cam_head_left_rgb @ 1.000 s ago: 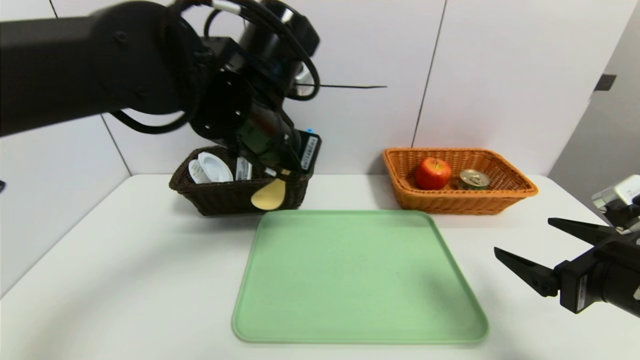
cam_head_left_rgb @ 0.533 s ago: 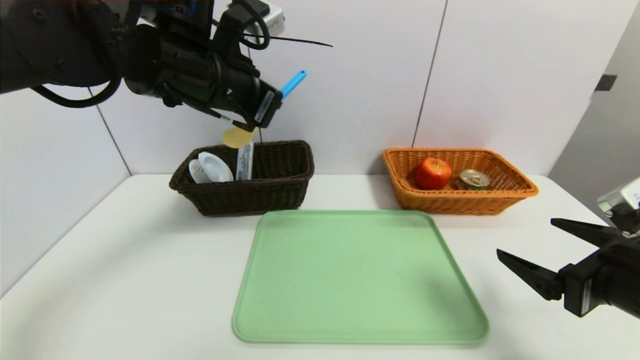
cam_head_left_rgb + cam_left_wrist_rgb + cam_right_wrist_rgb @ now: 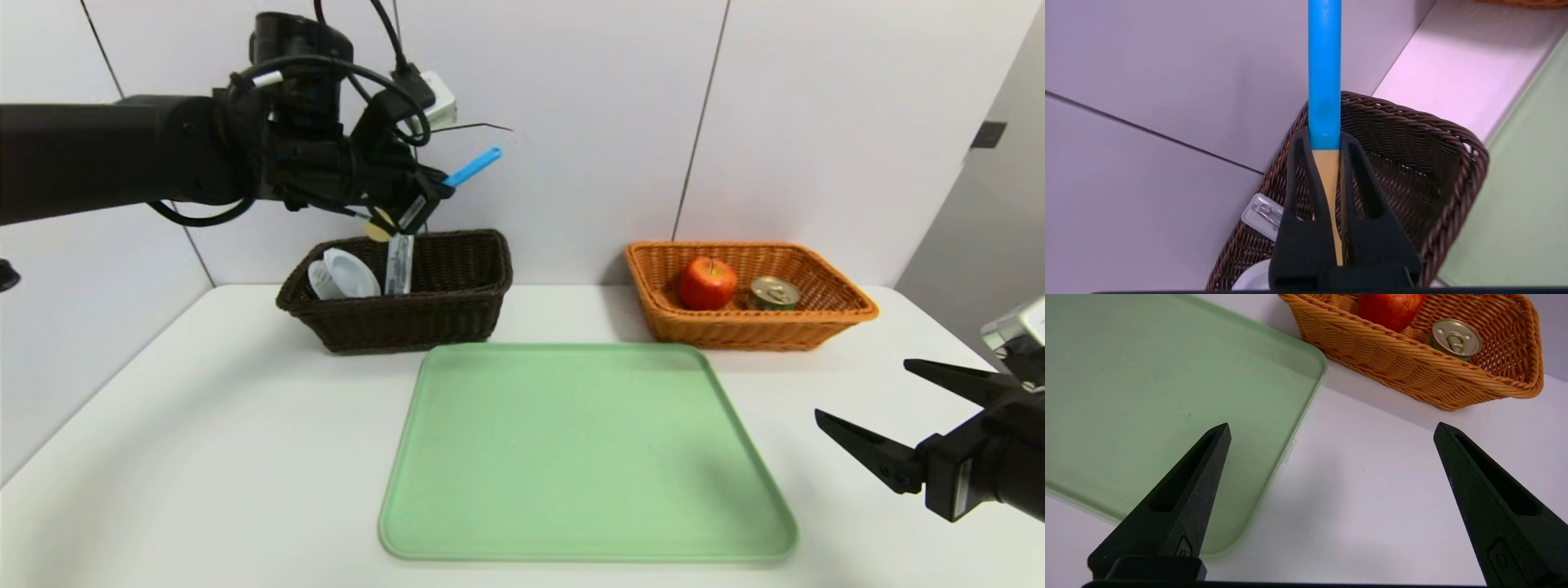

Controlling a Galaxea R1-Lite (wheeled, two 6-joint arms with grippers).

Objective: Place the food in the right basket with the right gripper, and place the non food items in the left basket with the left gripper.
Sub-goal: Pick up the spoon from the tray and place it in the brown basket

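Right gripper (image 3: pixel 882 416) low by the tray (image 3: pixel 588 457), prongs spread, nothing held. Left gripper (image 3: pixel 424 196) high over the dark basket (image 3: pixel 457 318), pinching the utensil (image 3: pixel 472 167), blue handle outward, yellow head mostly hidden. Apple (image 3: pixel 706 282) and tin (image 3: pixel 773 291) in the orange basket (image 3: pixel 816 327).

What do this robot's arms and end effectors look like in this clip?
Both arms are black. The left end effector has slim black slotted fingers, looped black cables and a white label. The right end effector has two long pointed black prongs, with a grey-white shell behind.
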